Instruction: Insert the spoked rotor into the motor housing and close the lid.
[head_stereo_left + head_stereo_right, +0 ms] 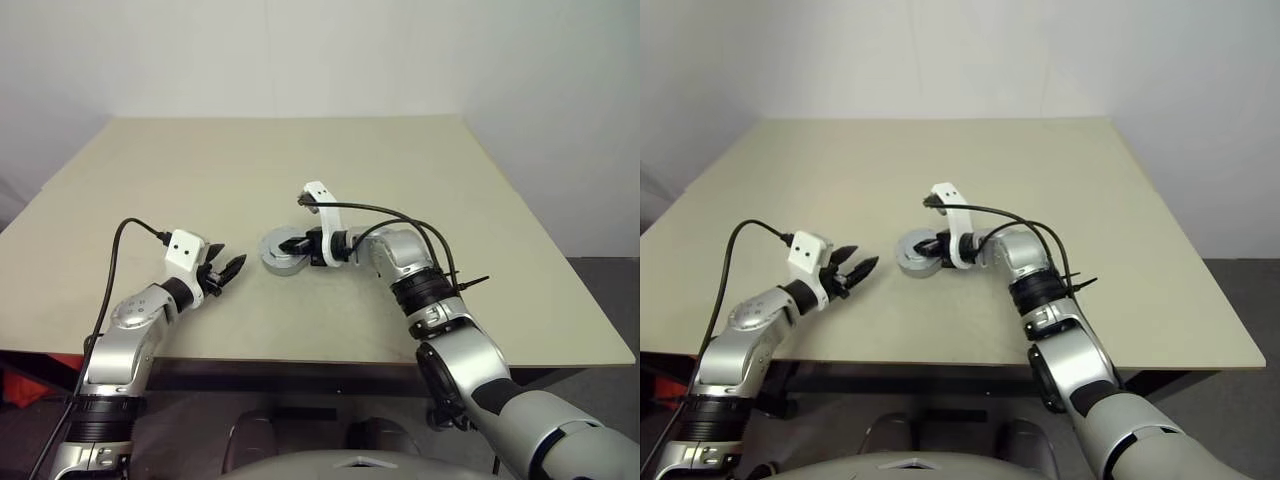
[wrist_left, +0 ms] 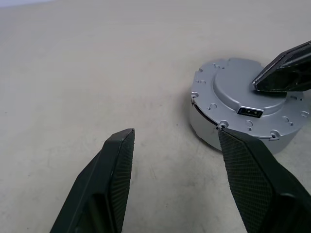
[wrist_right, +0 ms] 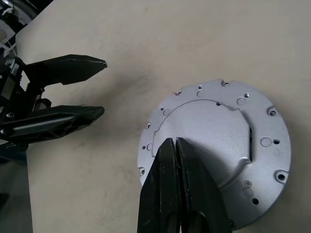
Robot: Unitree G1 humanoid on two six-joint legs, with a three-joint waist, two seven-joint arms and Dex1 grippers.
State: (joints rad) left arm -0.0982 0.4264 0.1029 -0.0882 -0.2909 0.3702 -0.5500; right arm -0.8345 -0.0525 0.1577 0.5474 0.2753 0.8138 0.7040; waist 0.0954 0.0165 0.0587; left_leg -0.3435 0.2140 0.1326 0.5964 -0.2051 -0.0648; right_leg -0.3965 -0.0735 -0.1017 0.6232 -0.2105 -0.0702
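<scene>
- Right wrist view: the right gripper (image 3: 176,145), its two black fingers pressed together with nothing between them, has its tips over the round silvery-white metal lid (image 3: 214,153); my reading is that it is pushing the lid flat to seat it.
- The lid lies down over the round motor housing (image 2: 206,130), which sits on the beige table (image 1: 200,180) near its front middle, just ahead of the right wrist.
- The lid shows a raised centre panel, small screw holes around its rim and a little dark socket at one edge; a thin dark seam runs between lid and housing wall.
- The spoked rotor is presumably inside, since the lid hides the cavity.
- The left gripper (image 1: 226,272) hangs with its fingers apart and empty, beside the housing but not touching it, likely waiting in reserve to steady it.
</scene>
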